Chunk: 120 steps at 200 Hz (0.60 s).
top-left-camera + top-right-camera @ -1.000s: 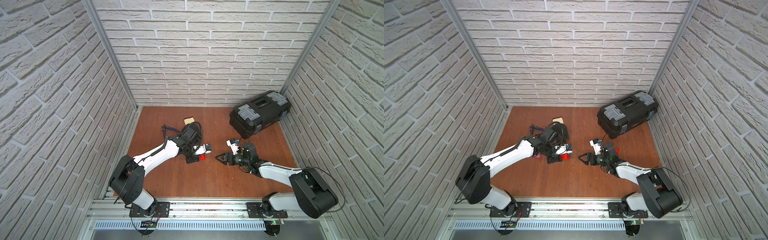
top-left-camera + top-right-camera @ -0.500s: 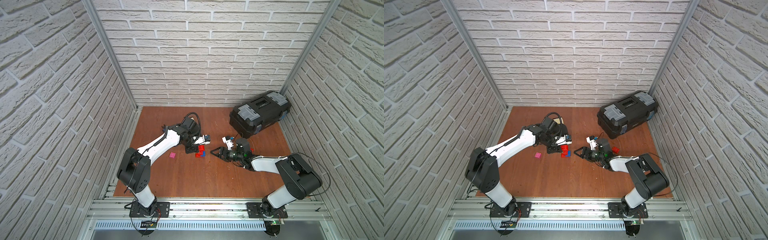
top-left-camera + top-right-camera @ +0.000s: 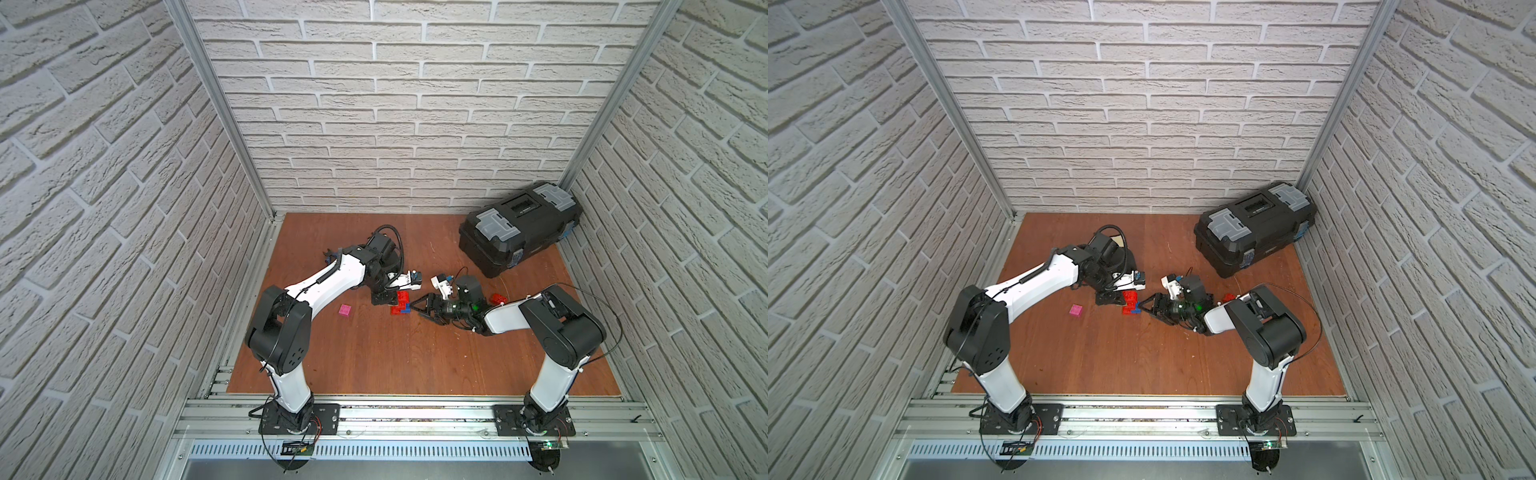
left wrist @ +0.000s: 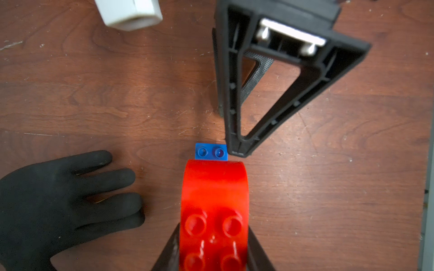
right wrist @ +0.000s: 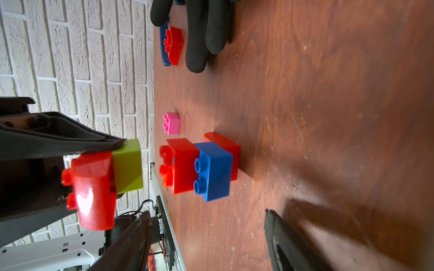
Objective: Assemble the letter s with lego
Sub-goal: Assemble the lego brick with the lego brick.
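Observation:
My left gripper (image 4: 213,248) is shut on a red lego brick (image 4: 213,199) with a lime green brick (image 5: 128,164) stuck under it. It holds them just above a cluster on the table. That cluster is red bricks (image 5: 183,164) joined with a blue brick (image 5: 213,171), seen in both top views (image 3: 400,309) (image 3: 1130,309). My right gripper (image 5: 206,234) lies low on its side, open and empty, its tips right beside the blue brick (image 4: 211,152). A pink brick (image 3: 345,310) lies alone to the left. In a top view the left gripper (image 3: 384,297) meets the right gripper (image 3: 419,309) at the cluster.
A black glove (image 4: 58,206) lies flat near the cluster, with another red brick (image 5: 173,44) beside it. One more red brick (image 3: 498,298) sits behind my right arm. A black toolbox (image 3: 519,232) fills the back right corner. Brick walls enclose three sides.
My left arm swung toward the back with its bricks, uncovering the pink brick. My right gripper slid left up to the red and blue cluster, and its jaws narrowed somewhat.

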### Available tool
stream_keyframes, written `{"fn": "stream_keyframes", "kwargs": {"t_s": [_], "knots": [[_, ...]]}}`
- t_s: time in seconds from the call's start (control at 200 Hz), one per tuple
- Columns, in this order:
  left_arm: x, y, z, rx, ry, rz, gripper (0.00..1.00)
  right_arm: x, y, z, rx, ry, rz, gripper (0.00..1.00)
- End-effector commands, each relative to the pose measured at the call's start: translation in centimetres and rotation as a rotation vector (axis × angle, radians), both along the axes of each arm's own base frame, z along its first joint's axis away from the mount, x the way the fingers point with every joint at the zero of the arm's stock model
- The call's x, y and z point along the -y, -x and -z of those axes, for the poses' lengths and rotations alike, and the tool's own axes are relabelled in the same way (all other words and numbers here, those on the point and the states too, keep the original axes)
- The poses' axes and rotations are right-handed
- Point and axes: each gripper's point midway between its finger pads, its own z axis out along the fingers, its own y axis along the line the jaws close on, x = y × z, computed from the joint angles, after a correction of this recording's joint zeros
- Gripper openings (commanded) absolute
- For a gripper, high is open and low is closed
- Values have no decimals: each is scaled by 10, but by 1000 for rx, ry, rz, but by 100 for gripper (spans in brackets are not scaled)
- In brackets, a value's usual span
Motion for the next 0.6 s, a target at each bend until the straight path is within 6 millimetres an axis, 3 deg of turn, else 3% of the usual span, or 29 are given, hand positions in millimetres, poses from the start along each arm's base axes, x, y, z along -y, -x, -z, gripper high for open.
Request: {"fn": "stream_keyframes", "kwargs": {"t_s": [0.0,0.595], "knots": [[3,-7,-4,9,16,32,31,-12,-10,-15,45,-69,-14,75],[4,-8,3,4,24,48,32,-27,-20,-6,17,-100,-33,72]]}}
